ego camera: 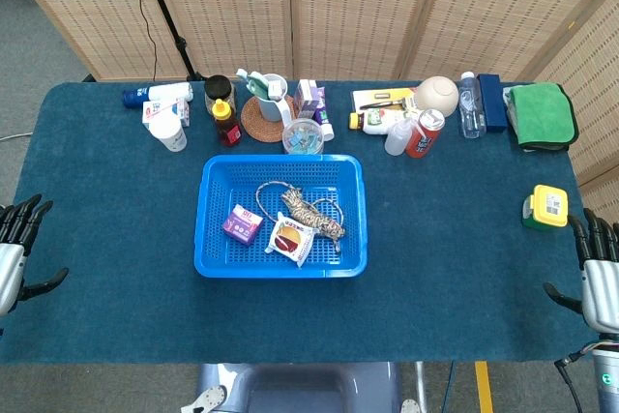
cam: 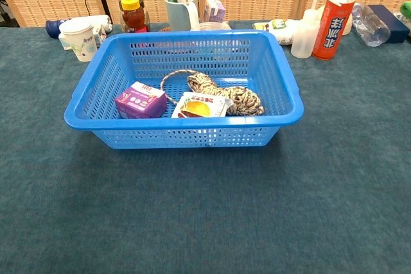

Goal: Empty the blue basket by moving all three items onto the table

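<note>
Your left robot hand (ego camera: pixel 17 244) at tabletop's (ego camera: pixel 455 268) left edge, right robot hand (ego camera: pixel 598 273) at right edge; both empty, fingers spread. Blue basket (ego camera: pixel 215 256) mid-tabletop holds purple packet (ego camera: pixel 242 223), snack pouch (ego camera: pixel 290 237), coiled rope (ego camera: pixel 311 214).

Blue perforated basket (cam: pixel 90 117) holding purple packet (cam: pixel 140 100), speckled grey-and-cream rope (cam: pixel 241 97), white-and-orange pouch (cam: pixel 200 106), on dark teal tabletop (cam: pixel 205 210).

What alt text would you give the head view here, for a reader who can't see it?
A blue basket sits mid-table on dark blue cloth, holding a purple packet, a snack packet and a coiled rope. The left hand and right hand wait open at the table's edges, holding nothing. Bottles, cups and boxes line the far side.
</note>
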